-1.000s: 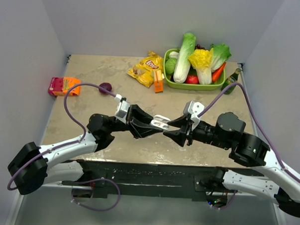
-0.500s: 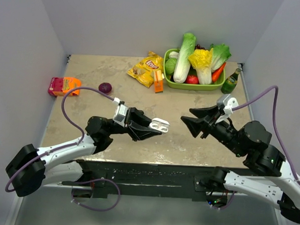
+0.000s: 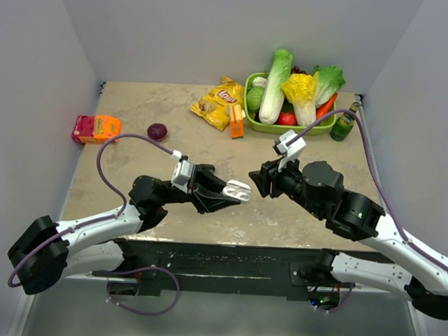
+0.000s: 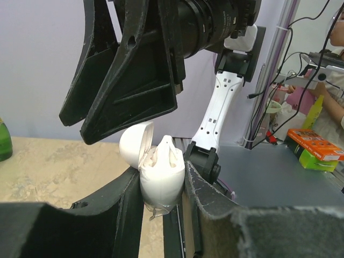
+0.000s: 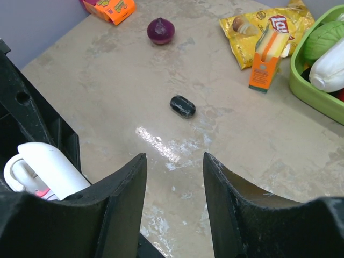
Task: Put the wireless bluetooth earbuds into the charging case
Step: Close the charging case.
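Observation:
My left gripper [image 3: 233, 191] is shut on a white charging case [image 3: 239, 189] with its lid open, held above the table. In the left wrist view the case [image 4: 161, 185] sits between the fingers, and white earbuds [image 4: 168, 153] stick up out of it. My right gripper [image 3: 255, 181] is open and empty, just right of the case; in its wrist view [image 5: 174, 161] the white case [image 5: 51, 169] lies at the lower left. A black pill-shaped case [image 5: 183, 106] lies shut on the table ahead. The black earbuds are out of view.
A green basket [image 3: 289, 128] of vegetables stands at the back right, with a green bottle [image 3: 343, 125] beside it. A yellow chips bag [image 3: 218, 101] and an orange box [image 3: 236, 124] lie left of it. A purple onion [image 3: 157, 131] and a red-orange packet [image 3: 95, 127] lie at the left.
The right gripper was at the white case, pulled away to the right, and has come back close to it, open. The left gripper kept hold of the case.

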Controlling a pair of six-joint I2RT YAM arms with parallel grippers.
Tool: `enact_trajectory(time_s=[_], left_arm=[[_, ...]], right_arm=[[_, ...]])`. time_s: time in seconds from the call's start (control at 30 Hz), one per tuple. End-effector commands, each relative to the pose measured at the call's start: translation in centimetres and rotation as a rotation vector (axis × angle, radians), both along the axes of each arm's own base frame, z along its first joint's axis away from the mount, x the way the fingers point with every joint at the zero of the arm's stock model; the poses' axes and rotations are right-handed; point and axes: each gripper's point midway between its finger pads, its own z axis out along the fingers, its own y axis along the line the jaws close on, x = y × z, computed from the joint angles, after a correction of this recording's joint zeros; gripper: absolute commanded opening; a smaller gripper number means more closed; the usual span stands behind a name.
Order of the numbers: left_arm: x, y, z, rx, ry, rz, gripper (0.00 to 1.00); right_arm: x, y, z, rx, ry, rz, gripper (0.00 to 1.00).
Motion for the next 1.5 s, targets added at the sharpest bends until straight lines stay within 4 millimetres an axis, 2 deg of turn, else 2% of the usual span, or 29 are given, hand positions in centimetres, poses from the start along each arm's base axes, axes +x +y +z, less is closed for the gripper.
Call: enact_trajectory(time_s=[0.0,0.3,0.97,1.07,1.13,1.2,1.23,1.27,1.3,1.47], left_arm=[[-0.4,0.5,1.2,-0.044,-0.061,0.014,0.0],[-0.1,0.5,1.1,-0.046,-0.056,0.03,0.0],[1.5,0.3,0.4,-0.025,-0.007,0.1,0.0],[2.1,0.2,0.3,-0.026,0.009,0.128,0.0],[2.8,0.2,0.1,-0.019,0.025,0.162,0.0],[4.5,0.3,-0.9,0.003,0.087,0.246,0.0],[5.3,0.3,-1.6,0.012,0.129,0.281,0.0],[6.8,0.3,-3.1,0.039,0.194,0.347,0.0],[7.4,0.2,-4.1,0.054,0.23,0.369,0.0],[11.9,-0.7,-10.4,0.148,0.443,0.528,0.0]], right_arm=[[-0.8,0.6,2.8,0.083,-0.024,0.048,0.49],[-2.5,2.4,1.9,0.068,-0.002,0.193,0.46],[-3.2,2.5,1.2,0.058,-0.01,0.239,0.45],[-2.3,1.6,0.9,0.061,-0.001,0.157,0.48],[-0.2,-1.3,1.3,0.092,-0.019,-0.047,0.51],[0.8,-3.6,0.6,0.121,-0.031,-0.188,0.53],[1.4,-5.5,1.4,0.17,-0.073,-0.278,0.54],[1.5,-5.6,0.0,0.159,-0.068,-0.291,0.57],[1.5,-5.6,-0.4,0.165,-0.064,-0.296,0.58],[1.9,-3.9,-5.2,0.099,0.063,-0.31,0.62]])
